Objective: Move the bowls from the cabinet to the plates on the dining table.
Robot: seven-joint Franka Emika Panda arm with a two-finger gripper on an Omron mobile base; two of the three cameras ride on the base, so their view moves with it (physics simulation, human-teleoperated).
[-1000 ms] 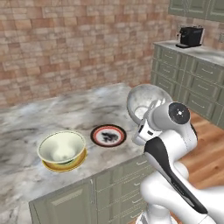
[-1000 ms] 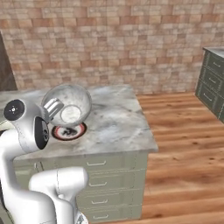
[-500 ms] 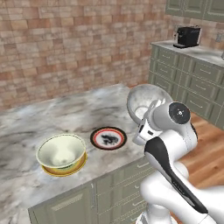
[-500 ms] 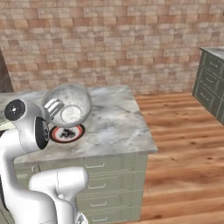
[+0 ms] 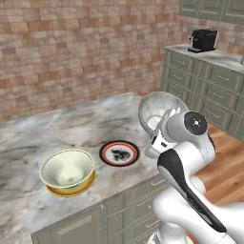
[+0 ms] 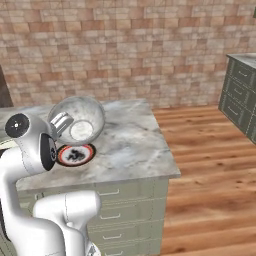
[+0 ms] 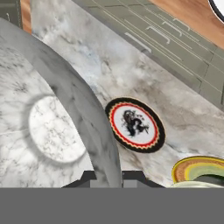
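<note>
A: How are the jaws standing?

B: The gripper [image 7: 113, 177] is being kept clamped on the rim of the grey bowl [image 5: 161, 110]; one finger is being seen on each side of the bowl wall in the hand view, the rim pinched between them.

A: And the bowl itself?

B: It is being held tilted in the air, above the marble top of the dining table [image 5: 86, 128], its mottled inside [image 7: 48, 131] lying to one side of the jaws. In the right base view the same bowl [image 6: 77, 121] is being shown with its mouth turned toward the camera.

A: What is lying beyond the jaws?

B: The dark plate [image 7: 135, 124], with a red ring and a pale middle, is being seen flat on the marble just ahead of the fingertips and apart from the bowl. It is also being shown beside the arm in the left base view [image 5: 119, 153] and below the bowl in the right base view [image 6: 76, 154].

A: Farther out?

B: The cream bowl [image 5: 67, 169] is being carried by the yellow-rimmed plate [image 5: 71, 189], near the dark plate; whether it is sitting dead centre is hard to say. A sliver of that plate [image 7: 197, 168] is being caught at the hand view's lower edge.
</note>
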